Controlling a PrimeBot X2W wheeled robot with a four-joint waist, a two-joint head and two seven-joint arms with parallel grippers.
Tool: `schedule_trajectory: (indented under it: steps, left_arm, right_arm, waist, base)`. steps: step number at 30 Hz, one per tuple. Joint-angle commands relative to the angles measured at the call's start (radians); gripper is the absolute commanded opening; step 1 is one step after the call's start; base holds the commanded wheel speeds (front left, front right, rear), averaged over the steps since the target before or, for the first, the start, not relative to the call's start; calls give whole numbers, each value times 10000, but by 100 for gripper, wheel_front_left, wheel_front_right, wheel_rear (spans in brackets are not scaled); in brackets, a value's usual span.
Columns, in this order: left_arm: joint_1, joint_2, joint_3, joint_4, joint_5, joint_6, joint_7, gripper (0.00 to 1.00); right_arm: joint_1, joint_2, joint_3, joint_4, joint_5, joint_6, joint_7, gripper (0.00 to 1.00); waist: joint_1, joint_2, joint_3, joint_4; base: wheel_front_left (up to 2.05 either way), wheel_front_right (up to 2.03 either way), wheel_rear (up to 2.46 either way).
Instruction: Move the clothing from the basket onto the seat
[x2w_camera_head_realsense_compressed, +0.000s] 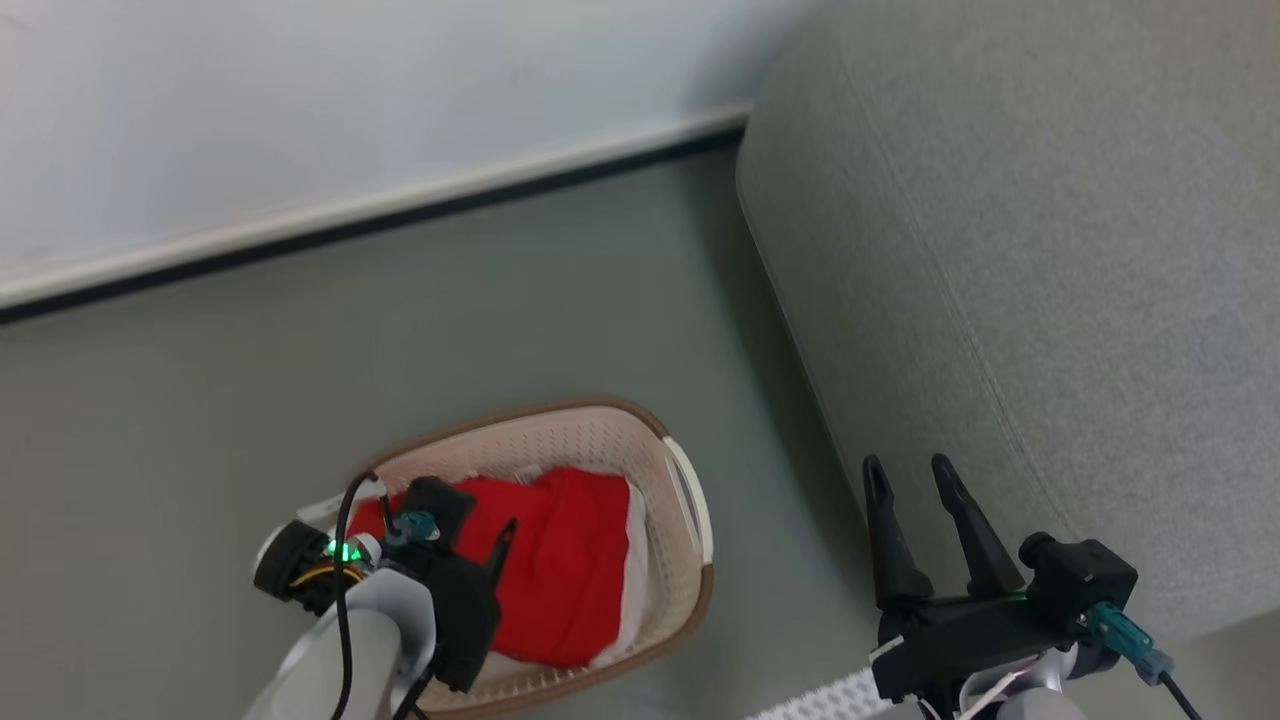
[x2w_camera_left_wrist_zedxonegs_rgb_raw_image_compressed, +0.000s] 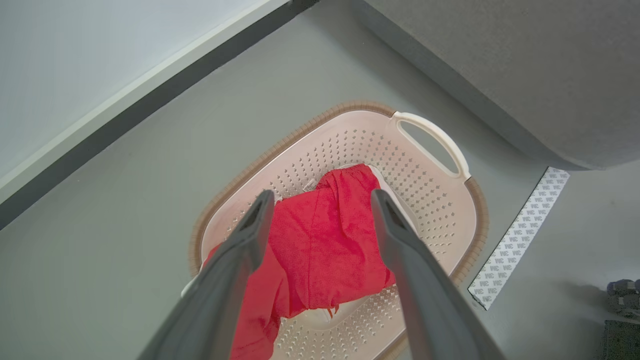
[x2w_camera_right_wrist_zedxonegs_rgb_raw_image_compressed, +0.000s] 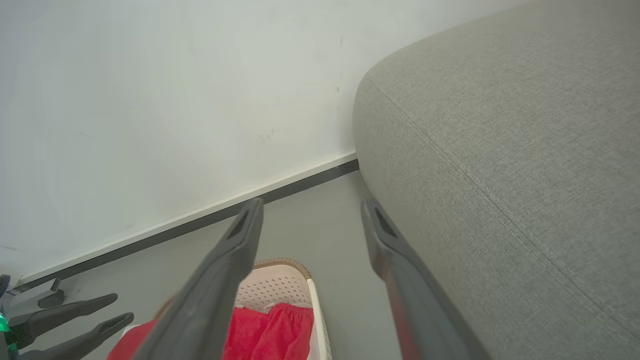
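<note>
Starting big: light grey seat (x2w_camera_head_realsense_compressed: 1050, 250) along the right, no red on the visible part of it. Below and left, grey floor (x2w_camera_head_realsense_compressed: 300, 350), running back to a pale wall (x2w_camera_head_realsense_compressed: 300, 100). On that floor, just beside the seat's flank, the cream basket (x2w_camera_head_realsense_compressed: 600, 425), brown-rimmed and upright. Inside it, the red clothing (x2w_camera_head_realsense_compressed: 570, 570), heaped across the bottom with white trim at the edge. Most of it in the basket, one end over the rim.

Looks like the very first step: reaching in for a grab. Now the left jaws: spread wide and empty, fingers (x2w_camera_left_wrist_zedxonegs_rgb_raw_image_compressed: 250, 235) pointing down over the basket, straddling the red heap in the left wrist view. Above the fabric rather than in it, by the look of things, though hard to call for certain. Then the right jaws: released too, gripping nothing, fingers (x2w_camera_head_realsense_compressed: 885, 530) raised near the seat's front edge, well apart from the basket.

Next up, most likely: sinking lower into the heap, pinching a good fold, lifting clear of the rim, swinging right over the seat. Worth watching for trailing fabric catching on that rim.
</note>
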Motion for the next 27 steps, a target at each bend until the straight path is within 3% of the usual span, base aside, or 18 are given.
schedule_trajectory:
  steps: [1,11,27]
  left_arm:
    - [-231,149,-38,218,72,-31,43,100]
    - [-1945,291,-449,2048,418,-38,117,100]
    - [-3019,356,-19,3420,-350,125,236,100]
  right_arm:
    - [-185,11,112,-40,91,7,-93,100]
    - [-469,19,400,-372,403,8,-556,100]
    - [-292,13,449,-1296,1085,8,-667,100]
  waist:
    - [-2,-2,1994,-1189]
    - [-2,-2,4084,-1870]
    - [-2,-2,5568,-2282]
  base:
    - [0,0,0]
    - [0,0,0]
    - [0,0,0]
